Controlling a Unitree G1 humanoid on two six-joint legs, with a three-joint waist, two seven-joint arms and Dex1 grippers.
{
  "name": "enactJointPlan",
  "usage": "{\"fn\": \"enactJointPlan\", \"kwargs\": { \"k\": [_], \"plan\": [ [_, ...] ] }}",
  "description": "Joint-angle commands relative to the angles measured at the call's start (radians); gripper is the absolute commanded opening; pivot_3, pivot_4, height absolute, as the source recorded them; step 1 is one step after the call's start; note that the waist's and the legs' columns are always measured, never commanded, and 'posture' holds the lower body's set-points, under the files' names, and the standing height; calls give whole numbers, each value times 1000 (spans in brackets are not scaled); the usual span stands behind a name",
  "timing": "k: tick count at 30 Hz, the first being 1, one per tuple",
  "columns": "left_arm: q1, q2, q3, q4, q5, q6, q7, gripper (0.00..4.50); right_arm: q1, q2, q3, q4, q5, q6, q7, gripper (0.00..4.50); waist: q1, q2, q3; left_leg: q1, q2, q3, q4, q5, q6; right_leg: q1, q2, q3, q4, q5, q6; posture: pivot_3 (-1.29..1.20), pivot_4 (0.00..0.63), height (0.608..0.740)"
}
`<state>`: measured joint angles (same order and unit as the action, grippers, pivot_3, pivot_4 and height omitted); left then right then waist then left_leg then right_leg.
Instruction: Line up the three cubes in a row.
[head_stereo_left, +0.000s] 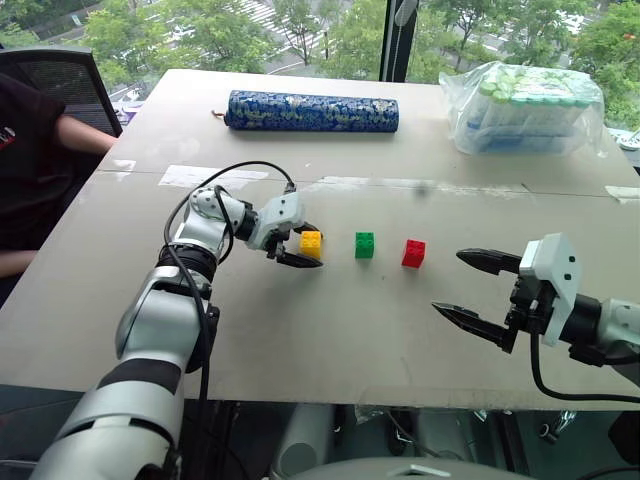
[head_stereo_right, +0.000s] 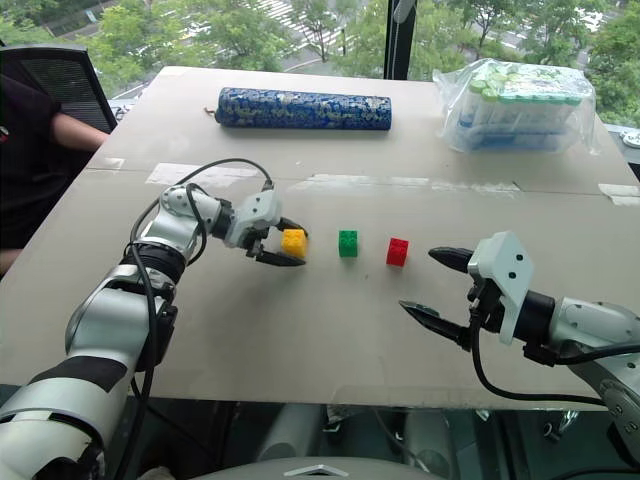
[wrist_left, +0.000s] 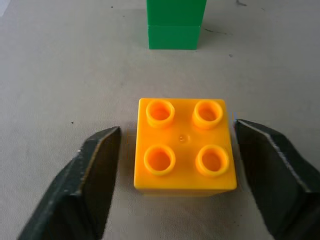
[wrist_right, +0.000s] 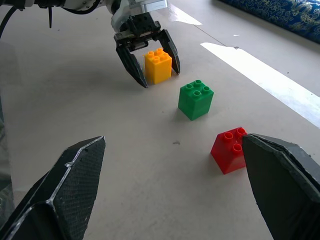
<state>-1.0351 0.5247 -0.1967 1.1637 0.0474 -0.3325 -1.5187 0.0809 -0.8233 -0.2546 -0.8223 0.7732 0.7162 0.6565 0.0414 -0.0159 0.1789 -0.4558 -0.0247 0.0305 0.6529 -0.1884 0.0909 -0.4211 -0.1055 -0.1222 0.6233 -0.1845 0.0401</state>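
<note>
Three studded cubes stand in a row on the table: yellow (head_stereo_left: 311, 243), green (head_stereo_left: 365, 245) and red (head_stereo_left: 413, 253). My left gripper (head_stereo_left: 297, 245) is open around the yellow cube, one finger (wrist_left: 95, 175) on each side with a small gap to the brick (wrist_left: 185, 145). The green cube (wrist_left: 175, 25) lies just beyond it. My right gripper (head_stereo_left: 475, 290) hovers open to the right of the red cube (wrist_right: 229, 150), apart from it and holding nothing.
A long blue patterned cylinder (head_stereo_left: 312, 111) lies at the back of the table. A clear bag of containers (head_stereo_left: 528, 108) sits at the back right. A person's arm (head_stereo_left: 80, 135) rests at the table's left edge beside a chair.
</note>
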Motion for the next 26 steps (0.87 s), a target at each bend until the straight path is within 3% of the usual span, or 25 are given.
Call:
{"fn": "enactJointPlan", "kwargs": {
  "k": [1, 5, 12, 16, 18, 21, 26],
  "plan": [
    [-25, 15, 34, -27, -19, 1, -7, 4460, 13, -18, -59, -30, 15, -11, 5, 4500, -1, 0, 0, 0, 0, 0, 0, 0, 0, 0, 0, 0, 0, 0, 0, 0, 150, 740],
    [24, 70, 90, -144, -84, 83, -42, 4460, 30, -23, -81, -29, 17, -18, 11, 4500, -4, 0, 0, 0, 0, 0, 0, 0, 0, 0, 0, 0, 0, 0, 0, 0, 150, 740],
    [272, 166, 241, -619, -251, 417, 75, 4460, 64, -15, -112, -19, 13, -50, 38, 4500, -11, 0, 0, 1, 1, 0, 0, 0, 0, 0, 0, 1, 0, 0, 0, 0, 150, 740],
    [630, 226, 462, -1071, -405, 724, 252, 4460, 204, -10, -254, -12, 20, -75, 113, 4500, -20, 0, 0, 2, 1, 0, -1, 0, -1, 1, -1, 3, -1, -1, -1, 0, 150, 740],
    [812, 260, 546, -1221, -437, 789, 280, 4460, 266, -6, -322, -3, 19, -85, 142, 4500, -32, 1, 0, 3, 1, 0, -4, -1, -2, 2, -1, 5, -3, -1, -2, 0, 150, 740],
    [1024, 288, 672, -1344, -482, 860, 314, 4460, 360, -7, -418, 25, 0, -97, 195, 4500, -26, 2, 1, 7, 2, 0, -4, -3, -4, 3, 0, 4, -3, -3, -4, 0, 150, 740],
    [1223, 291, 778, -1448, -551, 927, 335, 4460, 455, -16, -499, 102, -52, -142, 296, 4500, -15, 7, 1, 6, 3, -1, -8, -3, -4, 4, 0, 5, -4, -3, -4, 0, 150, 740]
  ]
}}
